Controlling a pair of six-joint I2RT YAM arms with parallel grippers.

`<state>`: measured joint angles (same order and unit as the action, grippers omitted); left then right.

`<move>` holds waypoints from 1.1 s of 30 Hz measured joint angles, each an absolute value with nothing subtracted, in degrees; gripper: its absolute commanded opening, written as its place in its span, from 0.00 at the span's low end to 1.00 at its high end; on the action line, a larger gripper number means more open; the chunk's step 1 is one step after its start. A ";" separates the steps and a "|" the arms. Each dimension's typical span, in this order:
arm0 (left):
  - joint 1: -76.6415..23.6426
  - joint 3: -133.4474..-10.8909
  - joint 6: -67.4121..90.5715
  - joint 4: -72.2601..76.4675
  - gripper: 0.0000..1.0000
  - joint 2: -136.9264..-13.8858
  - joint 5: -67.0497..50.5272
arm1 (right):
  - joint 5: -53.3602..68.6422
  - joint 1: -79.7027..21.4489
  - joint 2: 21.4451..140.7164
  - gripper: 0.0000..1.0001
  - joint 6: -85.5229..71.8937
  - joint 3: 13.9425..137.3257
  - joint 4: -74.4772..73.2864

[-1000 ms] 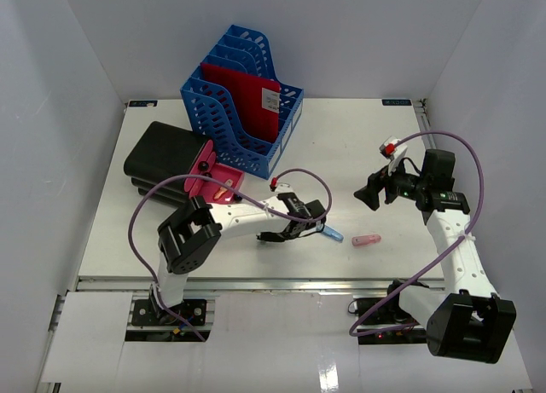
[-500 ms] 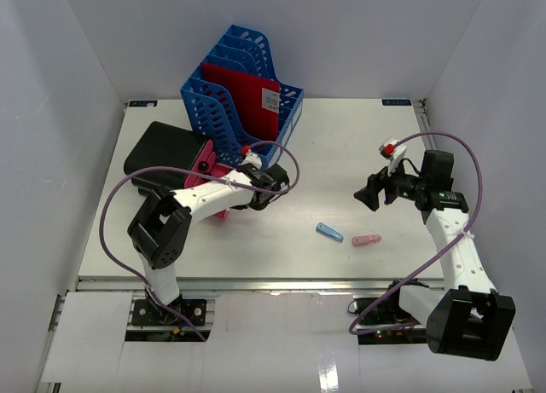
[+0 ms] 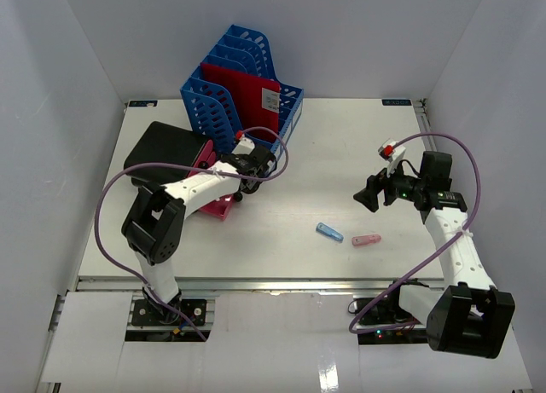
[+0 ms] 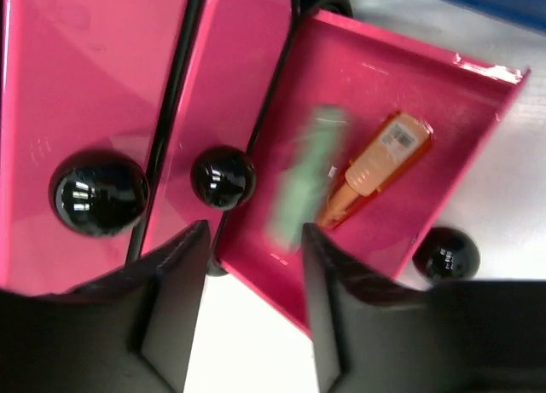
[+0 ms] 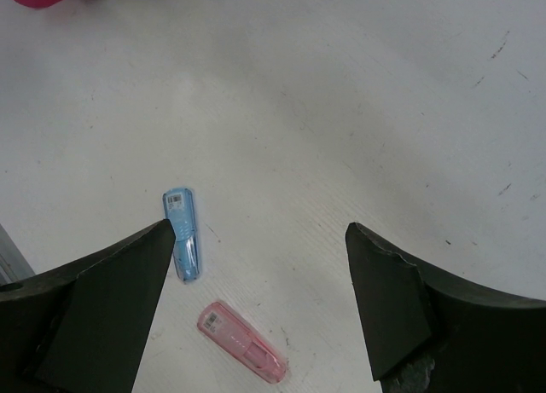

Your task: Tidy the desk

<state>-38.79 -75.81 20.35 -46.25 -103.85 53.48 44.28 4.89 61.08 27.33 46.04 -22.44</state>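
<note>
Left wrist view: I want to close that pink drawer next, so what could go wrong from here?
The green item is blurred beside the orange item in the pink drawer; it may settle against a wall and jam closing.
The left gripper hangs close over the drawer's rim and could knock it.
The blue item and pink item lie near each other; picking one may nudge the other.

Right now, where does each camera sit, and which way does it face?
Top external: above and behind the arms, looking down on the desk; both arms show.
Left wrist: on the left arm, looking past its fingers into the pink tray.
Right wrist: on the right arm, looking down between its fingers at the desk.
Shared: top and right wrist both show the blue stick and pink stick.
</note>
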 measured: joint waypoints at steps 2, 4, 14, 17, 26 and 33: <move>-38.15 -75.80 19.84 -45.61 0.71 -103.84 53.02 | 44.91 4.91 61.15 0.88 27.75 46.04 -22.50; -37.89 -75.79 19.55 -45.19 0.72 -103.84 52.31 | 45.73 4.91 61.17 0.88 28.44 46.04 -22.55; -38.02 -72.51 20.11 -42.89 0.77 -96.53 35.67 | 52.02 0.97 63.03 0.93 39.97 45.90 -29.15; -38.33 -67.08 20.97 -39.75 0.90 -86.19 24.97 | 47.00 -8.94 63.33 0.96 40.99 44.54 -29.18; -38.52 -48.14 26.98 -27.30 0.98 -52.19 1.71 | 22.05 -28.47 69.73 0.90 35.85 41.34 -25.40; -38.52 -39.39 33.03 -23.69 0.98 -34.52 -3.42 | 12.57 -32.08 78.07 0.95 32.54 41.36 -24.46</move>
